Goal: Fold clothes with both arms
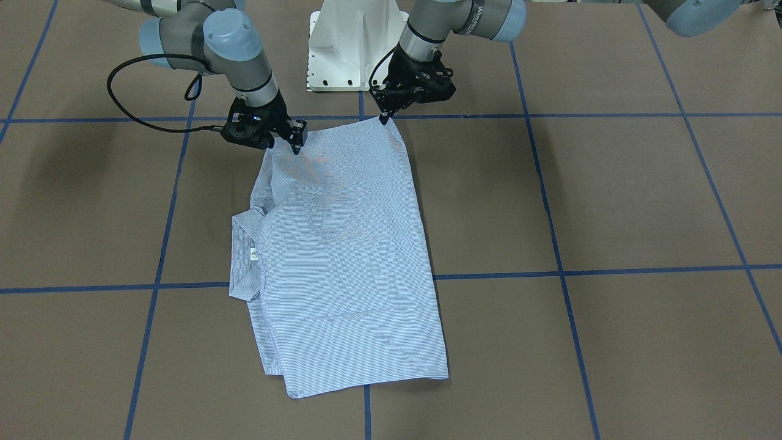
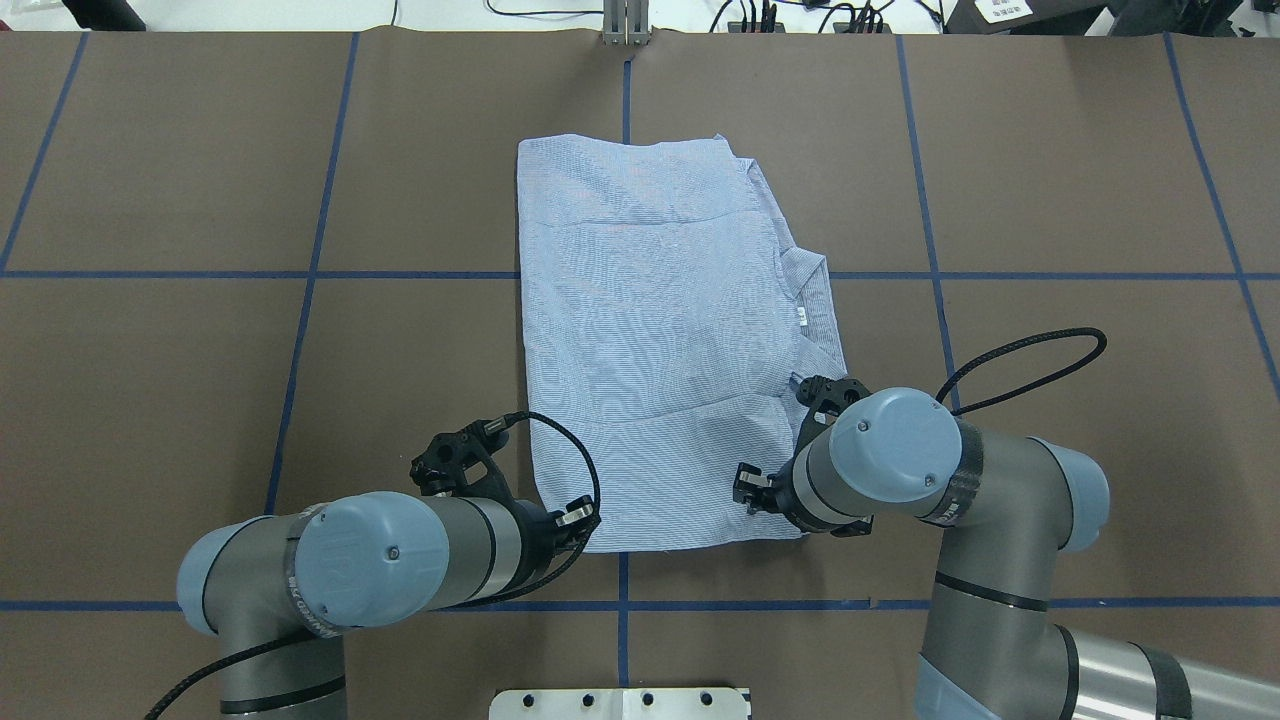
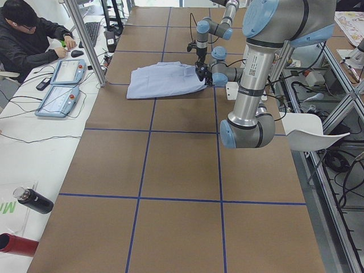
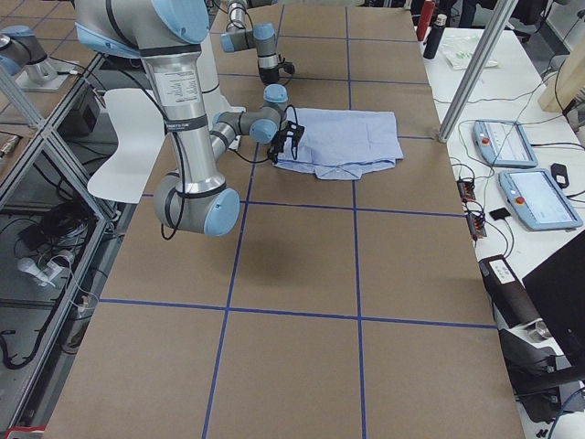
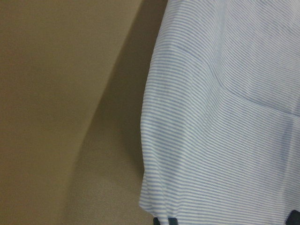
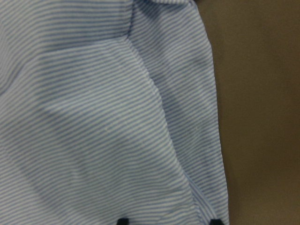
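The clothes are one light blue pinstriped shirt [image 1: 348,244], lying folded into a rectangle mid-table [image 2: 660,330]. Its collar and white neck label [image 2: 802,315] are on the robot's right side. My left gripper [image 1: 385,116] is at the near corner of the shirt on the robot's left [image 2: 578,520]. My right gripper [image 1: 294,144] is over the other near corner [image 2: 748,488]. In the right wrist view the fingertips [image 5: 164,220] [image 6: 123,221] stand apart at the bottom edge, with striped cloth [image 5: 225,117] [image 6: 93,117] lying between them. The right gripper looks open, the left one shut.
The brown table [image 2: 200,350] carries a grid of blue tape lines. The white pedestal base [image 1: 348,49] stands just behind the shirt. At the far side, a person [image 3: 28,34] sits at a bench with two teach pendants [image 3: 62,85] and bottles [image 3: 34,200].
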Tool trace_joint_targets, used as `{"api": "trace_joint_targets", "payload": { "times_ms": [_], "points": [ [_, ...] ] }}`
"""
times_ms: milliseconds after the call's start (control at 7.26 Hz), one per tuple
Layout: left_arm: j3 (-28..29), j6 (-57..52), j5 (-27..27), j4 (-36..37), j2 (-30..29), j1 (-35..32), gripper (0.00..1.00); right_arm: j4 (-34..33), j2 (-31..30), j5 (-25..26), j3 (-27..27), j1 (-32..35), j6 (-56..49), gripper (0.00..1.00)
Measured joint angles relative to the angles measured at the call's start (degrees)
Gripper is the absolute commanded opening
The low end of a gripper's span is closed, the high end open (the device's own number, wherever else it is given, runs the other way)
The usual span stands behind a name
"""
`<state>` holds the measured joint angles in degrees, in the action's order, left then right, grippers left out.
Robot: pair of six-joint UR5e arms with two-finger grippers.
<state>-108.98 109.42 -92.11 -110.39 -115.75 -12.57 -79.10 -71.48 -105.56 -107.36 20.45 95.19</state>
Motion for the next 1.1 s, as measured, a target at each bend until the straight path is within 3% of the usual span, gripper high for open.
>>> {"api": "trace_joint_targets", "payload": {
  "times_ms": [138, 413, 551, 1101],
  "points": [
    [0.00, 0.00, 0.00, 0.00, 0.00, 0.00, 0.00, 0.00, -0.01, 0.00, 0.05, -0.01, 0.00, 0.44],
    [0.00, 0.00, 0.00, 0.00, 0.00, 0.00, 0.00, 0.00, 0.06, 0.02, 0.12, -0.05, 0.00, 0.06],
    [0.00, 0.00, 0.00, 0.00, 0.00, 0.00, 0.00, -0.01, 0.09, 0.08, 0.12, -0.06, 0.00, 0.00],
    [0.00, 0.00, 0.00, 0.00, 0.07, 0.00, 0.00, -0.01, 0.25, 0.23, -0.03, -0.06, 0.00, 0.00]
  ]
}}
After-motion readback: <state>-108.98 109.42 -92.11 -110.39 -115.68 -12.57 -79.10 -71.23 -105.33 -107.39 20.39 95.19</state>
